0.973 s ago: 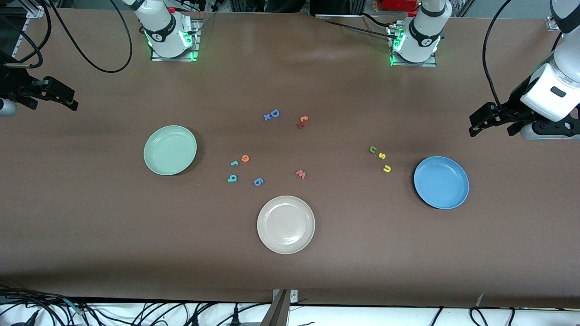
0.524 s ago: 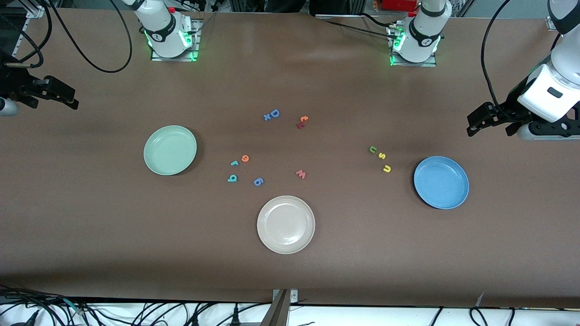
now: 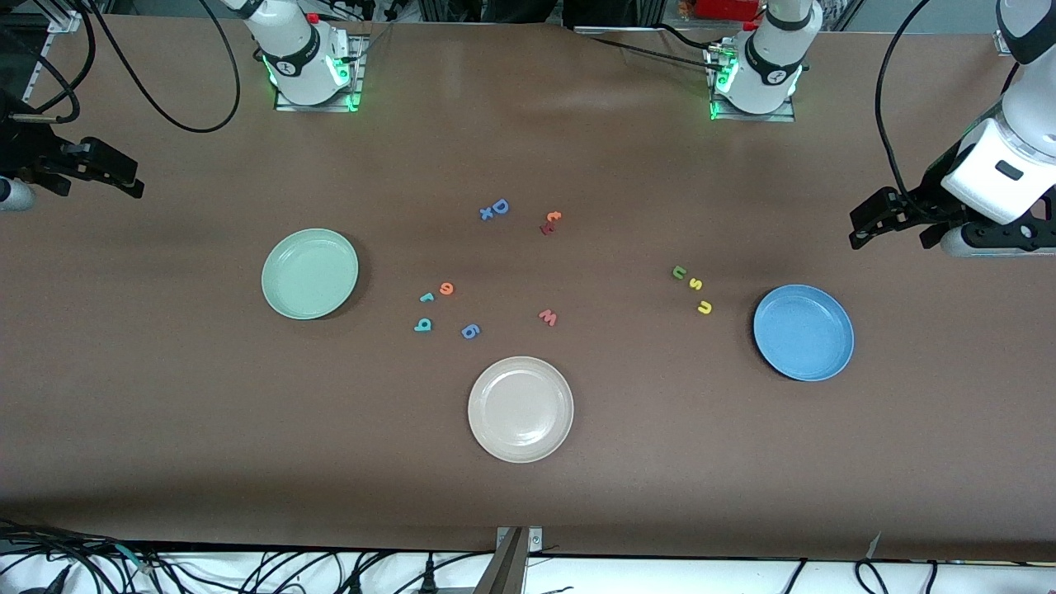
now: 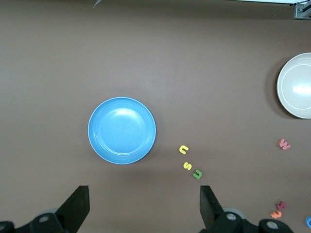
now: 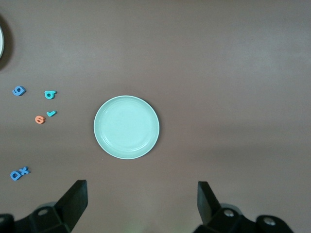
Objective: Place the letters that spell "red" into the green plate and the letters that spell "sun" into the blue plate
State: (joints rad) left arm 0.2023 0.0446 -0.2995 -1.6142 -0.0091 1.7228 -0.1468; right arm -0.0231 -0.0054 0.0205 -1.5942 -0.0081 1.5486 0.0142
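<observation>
Hanging with jaws apart, holding nothing: left gripper [image 3: 895, 228] over bare tabletop [image 3: 165, 412] at the left arm's end, right gripper [image 3: 95, 175] over the right arm's end. Lying empty: green plate [image 3: 309, 274], blue plate [image 3: 803, 332], beige plate [image 3: 520, 408]. Resting on the tabletop between green and beige plates: teal "r" [image 3: 426, 297], orange "e" [image 3: 446, 288], teal "d" [image 3: 422, 325]. Sitting in a short row just beside the blue plate: green "n" [image 3: 678, 271], yellow-orange "s" [image 3: 695, 284], yellow "u" [image 3: 704, 308].
</observation>
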